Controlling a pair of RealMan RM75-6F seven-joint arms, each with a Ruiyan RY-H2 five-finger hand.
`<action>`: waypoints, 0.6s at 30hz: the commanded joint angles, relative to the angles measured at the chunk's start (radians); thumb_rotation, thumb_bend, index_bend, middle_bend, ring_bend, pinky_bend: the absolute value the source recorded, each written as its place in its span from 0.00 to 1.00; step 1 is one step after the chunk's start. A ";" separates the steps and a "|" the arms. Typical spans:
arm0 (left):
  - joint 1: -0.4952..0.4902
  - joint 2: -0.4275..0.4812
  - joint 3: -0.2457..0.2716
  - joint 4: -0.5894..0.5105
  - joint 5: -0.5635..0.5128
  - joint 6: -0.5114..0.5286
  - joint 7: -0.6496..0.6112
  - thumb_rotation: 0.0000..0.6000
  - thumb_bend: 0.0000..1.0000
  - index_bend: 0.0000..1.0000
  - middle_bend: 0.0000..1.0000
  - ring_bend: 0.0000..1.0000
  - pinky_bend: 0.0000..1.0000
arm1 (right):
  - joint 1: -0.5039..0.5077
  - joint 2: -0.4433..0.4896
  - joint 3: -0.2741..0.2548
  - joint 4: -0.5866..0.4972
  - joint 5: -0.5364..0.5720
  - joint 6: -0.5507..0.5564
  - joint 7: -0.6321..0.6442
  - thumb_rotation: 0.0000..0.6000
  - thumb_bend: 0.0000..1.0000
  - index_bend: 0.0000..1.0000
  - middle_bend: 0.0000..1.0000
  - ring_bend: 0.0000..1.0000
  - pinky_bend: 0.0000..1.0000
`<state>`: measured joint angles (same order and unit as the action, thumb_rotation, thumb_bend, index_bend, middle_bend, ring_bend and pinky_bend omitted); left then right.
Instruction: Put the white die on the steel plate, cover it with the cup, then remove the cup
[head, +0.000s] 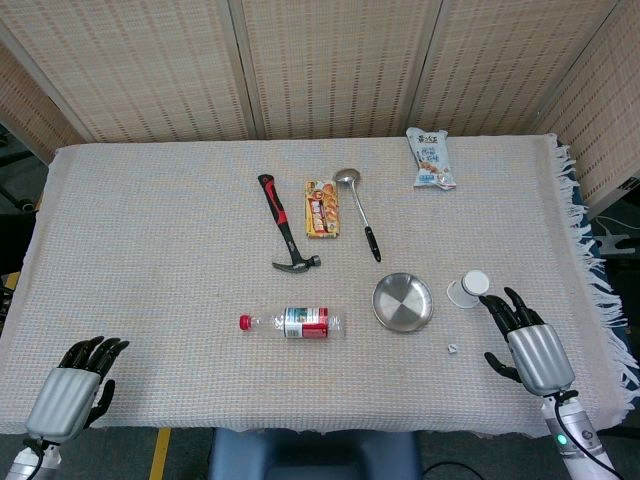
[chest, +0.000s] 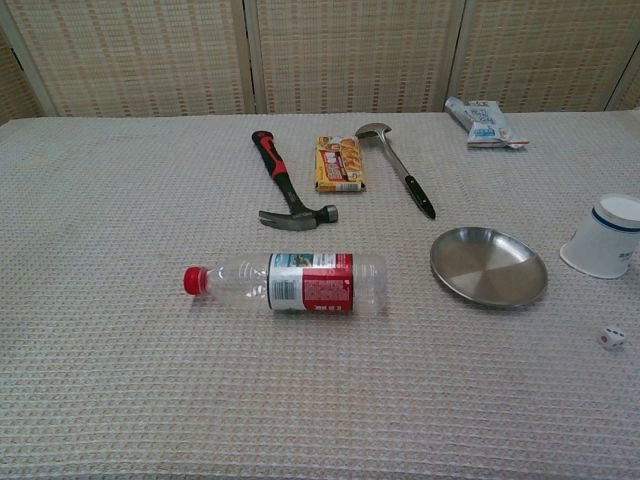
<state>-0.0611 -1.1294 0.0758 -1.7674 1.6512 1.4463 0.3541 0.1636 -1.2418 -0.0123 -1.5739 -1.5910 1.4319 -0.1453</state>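
left robot hand (head: 78, 382): fingers apart, empty | right robot hand (head: 528, 341): fingers apart, empty

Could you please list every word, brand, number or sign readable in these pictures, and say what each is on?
None can be read.
Bottle: red and white label, print too small.
Yellow snack pack: print blurred.
White and blue packet: blurred characters, illegible.
White die: marks too small to count.
Cup: a blue band and small blue print, too small to read.

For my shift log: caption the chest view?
White die on the cloth beside empty steel plate, cup upside down nearby.
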 joint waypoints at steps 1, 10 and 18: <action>0.000 0.000 0.000 0.000 0.000 0.000 0.000 1.00 0.58 0.16 0.16 0.12 0.18 | 0.001 0.002 0.000 -0.003 0.003 -0.009 -0.002 1.00 0.10 0.11 0.13 0.00 0.30; 0.001 0.003 0.001 -0.003 0.000 0.001 -0.005 1.00 0.58 0.16 0.16 0.12 0.18 | 0.008 -0.005 -0.001 0.013 -0.022 -0.010 0.024 1.00 0.10 0.11 0.13 0.00 0.30; -0.004 0.007 -0.004 0.008 -0.013 -0.005 -0.032 1.00 0.58 0.16 0.16 0.12 0.18 | 0.030 -0.023 -0.011 0.050 -0.049 -0.041 0.076 1.00 0.10 0.11 0.13 0.00 0.33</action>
<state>-0.0650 -1.1234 0.0719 -1.7593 1.6389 1.4408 0.3231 0.1900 -1.2583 -0.0212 -1.5317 -1.6366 1.3956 -0.0748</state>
